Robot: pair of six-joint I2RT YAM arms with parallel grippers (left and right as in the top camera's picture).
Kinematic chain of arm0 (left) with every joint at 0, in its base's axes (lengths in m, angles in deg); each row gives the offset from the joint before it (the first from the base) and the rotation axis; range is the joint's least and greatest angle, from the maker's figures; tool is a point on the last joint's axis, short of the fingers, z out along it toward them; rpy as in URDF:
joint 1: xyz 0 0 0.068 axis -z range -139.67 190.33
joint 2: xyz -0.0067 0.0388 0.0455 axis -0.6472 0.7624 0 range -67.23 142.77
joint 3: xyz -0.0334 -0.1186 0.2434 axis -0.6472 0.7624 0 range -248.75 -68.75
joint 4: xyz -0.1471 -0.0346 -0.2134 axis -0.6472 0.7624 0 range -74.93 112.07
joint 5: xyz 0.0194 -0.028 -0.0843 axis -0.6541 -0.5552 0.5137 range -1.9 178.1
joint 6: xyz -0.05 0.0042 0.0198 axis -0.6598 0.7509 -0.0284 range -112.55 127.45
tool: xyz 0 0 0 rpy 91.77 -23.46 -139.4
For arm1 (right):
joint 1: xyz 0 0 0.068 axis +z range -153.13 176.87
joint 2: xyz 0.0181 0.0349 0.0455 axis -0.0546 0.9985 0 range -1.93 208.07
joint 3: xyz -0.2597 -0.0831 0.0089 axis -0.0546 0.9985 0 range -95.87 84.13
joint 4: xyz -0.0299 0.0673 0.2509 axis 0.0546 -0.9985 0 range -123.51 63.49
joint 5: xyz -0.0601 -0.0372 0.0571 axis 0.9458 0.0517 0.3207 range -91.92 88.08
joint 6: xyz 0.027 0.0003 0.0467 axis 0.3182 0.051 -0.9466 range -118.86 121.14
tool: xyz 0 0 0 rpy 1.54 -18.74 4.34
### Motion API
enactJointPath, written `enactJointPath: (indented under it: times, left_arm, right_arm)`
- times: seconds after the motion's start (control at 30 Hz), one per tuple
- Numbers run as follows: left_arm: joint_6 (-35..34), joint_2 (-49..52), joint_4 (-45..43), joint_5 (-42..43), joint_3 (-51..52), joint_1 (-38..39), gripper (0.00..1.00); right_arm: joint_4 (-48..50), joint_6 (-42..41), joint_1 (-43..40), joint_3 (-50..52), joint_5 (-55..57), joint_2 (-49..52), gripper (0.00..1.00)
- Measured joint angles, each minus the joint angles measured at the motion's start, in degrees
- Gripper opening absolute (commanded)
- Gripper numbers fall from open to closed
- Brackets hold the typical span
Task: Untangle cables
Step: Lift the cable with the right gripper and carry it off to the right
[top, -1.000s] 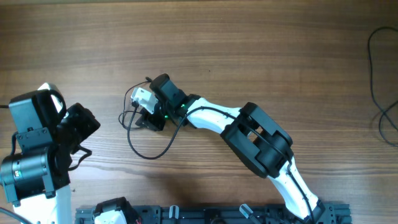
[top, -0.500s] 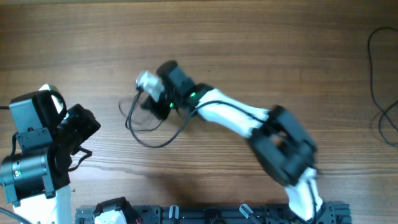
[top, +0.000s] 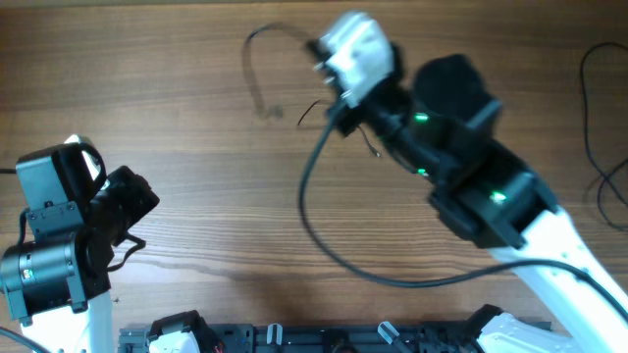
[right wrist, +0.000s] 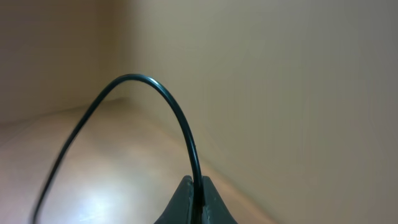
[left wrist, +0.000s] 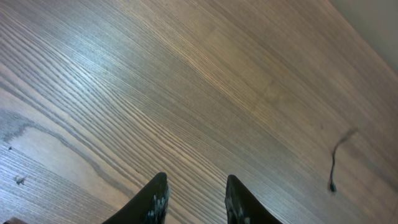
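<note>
The right pincer (right wrist: 195, 186) clamps the black cable (right wrist: 134, 76) high above the worktop (top: 147, 88), likely so its loops hang free, while the left pincer (left wrist: 194, 198) hovers part open, empty.

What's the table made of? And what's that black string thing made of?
Table: looks like wood, or a wood-look top. It is brown with long grain lines and a dull sheen.
Cable: probably a rubber or plastic coating. It is smooth, black and slightly shiny, and it bends in soft curves without kinking. What's inside can't be seen.
</note>
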Motion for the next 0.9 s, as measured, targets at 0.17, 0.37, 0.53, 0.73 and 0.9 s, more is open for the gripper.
enactJointPath:
  times: [0.17, 0.37, 0.53, 0.73, 0.9]
  left_arm:
    - [0.0, 0.0, 0.2, 0.02, 0.0, 0.0, 0.32]
    - [0.0, 0.0, -0.57, 0.04, 0.0, -0.04, 0.31]
    - [0.0, 0.0, -0.94, 0.02, 0.0, -0.04, 0.32]
    - [0.0, 0.0, 0.24, 0.04, 0.0, -0.04, 0.32]
    - [0.0, 0.0, 1.03, 0.68, 0.0, -0.04, 0.32]
  right_arm:
    - [-2.4, 0.15, -22.47, 0.07, 10.78, -4.07, 0.04]
    - [8.17, -3.5, -63.43, 0.66, -1.38, -3.69, 0.04]
    - [20.59, -16.06, -80.81, 0.57, -11.76, 3.13, 0.04]
    - [9.38, -19.82, -82.12, 0.66, -14.56, 15.34, 0.04]
    - [-2.54, -29.33, -85.57, 0.66, -15.91, 27.08, 0.04]
